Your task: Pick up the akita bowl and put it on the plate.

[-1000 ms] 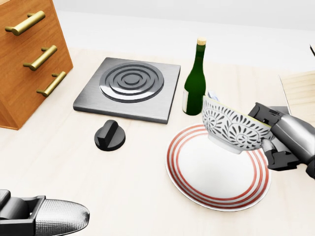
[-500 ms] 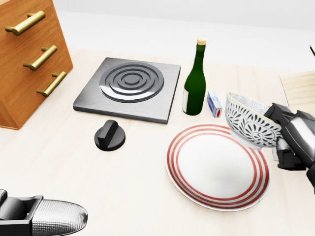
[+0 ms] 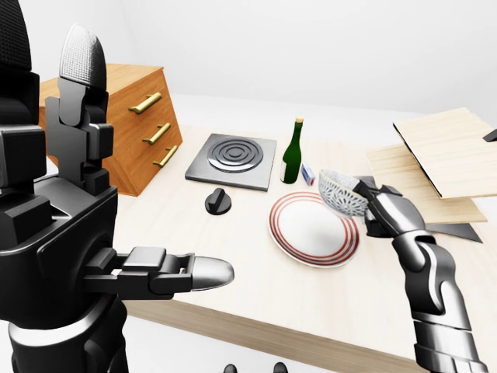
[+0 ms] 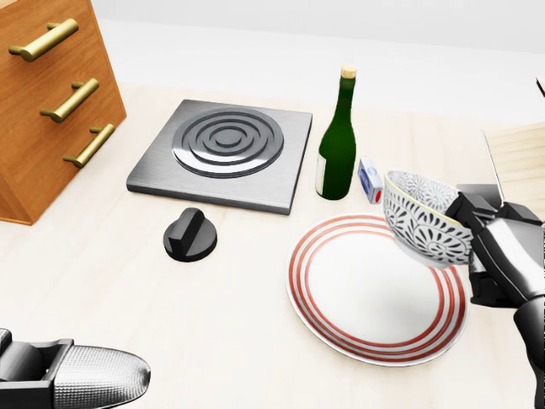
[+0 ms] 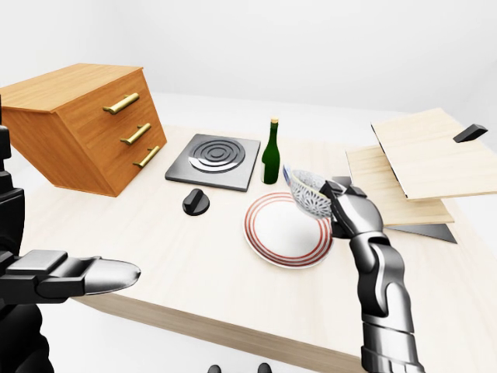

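Furthest left of the red-ringed white plate (image 4: 358,294) stands the slanted wooden drawer chest with brass handles (image 4: 43,102). Below it in the head view, well apart from the plate, is the robot's left hand (image 3: 167,272). It appears open, fingers pointing up and apart, and holds nothing. Closer to the plate lie the black round knob (image 4: 190,236) and, above it, the square grey hotplate with concentric rings (image 4: 223,153). Just above the plate's upper rim stand the dark green glass bottle (image 4: 337,145) and a small blue-and-white box (image 4: 370,181).

The black-and-white patterned akita bowl (image 4: 421,223) hangs tilted over the plate's upper right rim. The right hand (image 4: 498,256) has its fingers clamped on the bowl's right wall.

The danger is in that tilt and offset. Released here, I judge the bowl would meet the rim on its side, rock, and roll off toward the box or bottle. A one-sided grip could also let it swivel or slip. It wants levelling and centring first.
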### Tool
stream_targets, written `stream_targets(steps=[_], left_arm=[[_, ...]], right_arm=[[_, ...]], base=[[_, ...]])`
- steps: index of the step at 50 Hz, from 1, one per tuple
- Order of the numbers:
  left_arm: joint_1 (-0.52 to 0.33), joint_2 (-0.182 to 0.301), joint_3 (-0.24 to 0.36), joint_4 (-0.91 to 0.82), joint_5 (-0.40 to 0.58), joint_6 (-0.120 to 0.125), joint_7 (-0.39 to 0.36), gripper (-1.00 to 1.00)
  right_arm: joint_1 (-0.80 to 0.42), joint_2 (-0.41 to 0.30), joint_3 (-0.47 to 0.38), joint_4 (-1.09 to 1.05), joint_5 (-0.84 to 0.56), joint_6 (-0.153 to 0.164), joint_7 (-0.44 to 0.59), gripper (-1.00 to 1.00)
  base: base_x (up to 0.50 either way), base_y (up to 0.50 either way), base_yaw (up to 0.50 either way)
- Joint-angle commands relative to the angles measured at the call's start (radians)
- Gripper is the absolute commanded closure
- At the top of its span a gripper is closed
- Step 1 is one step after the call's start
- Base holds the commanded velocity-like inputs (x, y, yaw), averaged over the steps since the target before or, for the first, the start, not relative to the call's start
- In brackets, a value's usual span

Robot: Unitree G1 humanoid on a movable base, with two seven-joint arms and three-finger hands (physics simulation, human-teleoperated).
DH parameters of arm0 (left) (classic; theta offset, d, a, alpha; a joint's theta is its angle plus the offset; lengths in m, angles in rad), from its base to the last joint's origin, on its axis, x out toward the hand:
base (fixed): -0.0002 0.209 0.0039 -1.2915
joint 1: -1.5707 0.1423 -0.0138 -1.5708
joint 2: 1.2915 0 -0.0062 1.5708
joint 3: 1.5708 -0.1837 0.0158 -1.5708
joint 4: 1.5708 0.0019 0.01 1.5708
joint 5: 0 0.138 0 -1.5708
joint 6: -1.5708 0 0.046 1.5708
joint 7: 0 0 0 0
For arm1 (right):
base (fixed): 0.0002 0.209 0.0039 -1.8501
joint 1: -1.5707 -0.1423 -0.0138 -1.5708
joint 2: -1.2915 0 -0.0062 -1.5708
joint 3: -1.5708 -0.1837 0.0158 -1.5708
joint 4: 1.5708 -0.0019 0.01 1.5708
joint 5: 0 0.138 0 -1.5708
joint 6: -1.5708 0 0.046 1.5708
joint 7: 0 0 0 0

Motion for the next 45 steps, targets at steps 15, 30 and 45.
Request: stream_targets(steps=[15,30,45], left_arm=[[0.009,-0.003,0.0,0.0,0.003,0.0,-0.001,-0.91],[0.03,0.014,0.008,0.0,-0.017,0.0,0.016,-0.91],[0.048,0.012,0.016,0.0,-0.025,0.0,0.017,-0.91]], right_arm=[[0.076,0.075,0.05,-0.07,0.038,0.0,0.056,1.0],[0.11,0.099,0.086,-0.097,-0.15,0.0,-0.103,1.0],[0.133,0.087,0.126,-0.158,-0.304,0.0,-0.286,-1.0]], base=[[0.0,0.0,0.0],[0.0,0.0,0.0],[0.0,0.0,0.0]])
